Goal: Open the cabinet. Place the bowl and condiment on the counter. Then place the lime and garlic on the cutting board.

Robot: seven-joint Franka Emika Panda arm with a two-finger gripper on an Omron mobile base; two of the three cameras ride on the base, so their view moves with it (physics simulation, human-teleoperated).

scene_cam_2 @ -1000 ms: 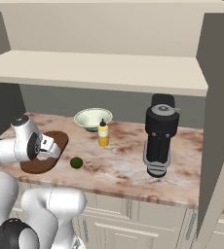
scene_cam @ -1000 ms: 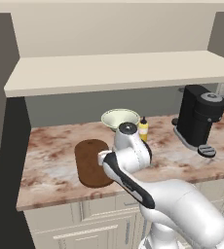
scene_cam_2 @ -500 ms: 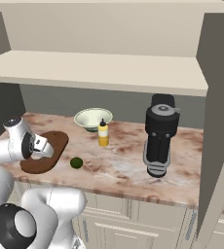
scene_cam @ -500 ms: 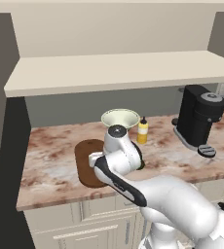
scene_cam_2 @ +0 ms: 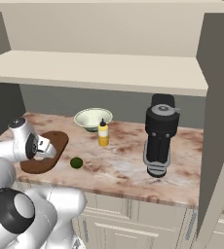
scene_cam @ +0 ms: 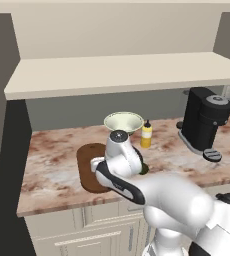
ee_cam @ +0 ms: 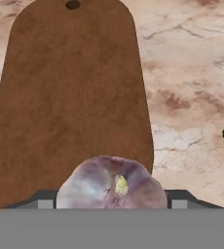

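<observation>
Marble-look counter (scene_cam_2: 128,163), mottled pink-brown and white, runs under our open cream-white wall cabinet (scene_cam: 122,75). On it lies the dark brown oval wooden cutting board (ee_cam: 75,97). Behind stand the pale cream-green bowl (scene_cam_2: 93,118) and, just beside it, the small yellow squeeze bottle (scene_cam_2: 103,133). Our gripper (ee_cam: 111,202) hangs above the board's near end, clasping the whitish-pink garlic bulb (ee_cam: 111,187). The small dark green lime (scene_cam_2: 76,162) rests on the counter near the board.

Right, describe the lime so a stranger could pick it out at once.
Find the marble-look counter under the cream shelf, with the black coffee machine at its right. Left of that, past the yellow bottle, lies a dark wooden cutting board. The lime sits on the bare counter just off the board's near right edge: the only small, round, dark green thing there.
</observation>
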